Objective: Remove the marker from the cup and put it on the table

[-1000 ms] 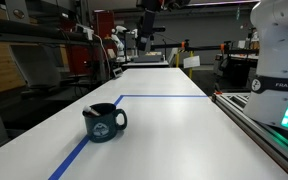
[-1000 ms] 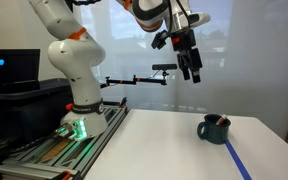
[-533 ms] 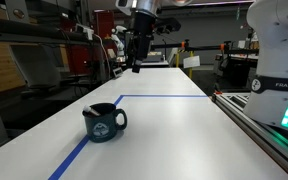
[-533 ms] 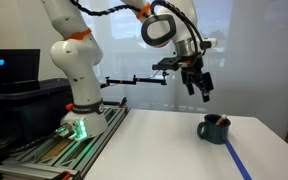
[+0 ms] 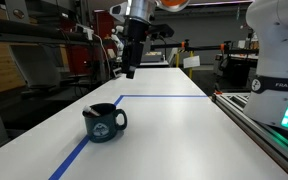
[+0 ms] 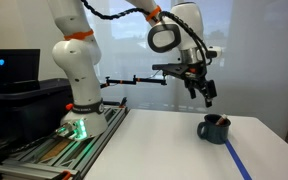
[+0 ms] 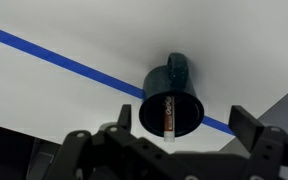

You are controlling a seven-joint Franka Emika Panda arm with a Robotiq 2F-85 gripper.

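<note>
While hanging in the air with gripper jaws spread wide, grasps nothing. Looks straight down into the cup, with the marker leaning inside. Stands on the white table, by a blue tape line.

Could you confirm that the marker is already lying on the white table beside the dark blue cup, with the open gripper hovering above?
Not quite: the marker is not lying on the table; it is inside the cup, as the wrist view shows. The rest holds: the open gripper hovers above the cup.
</note>
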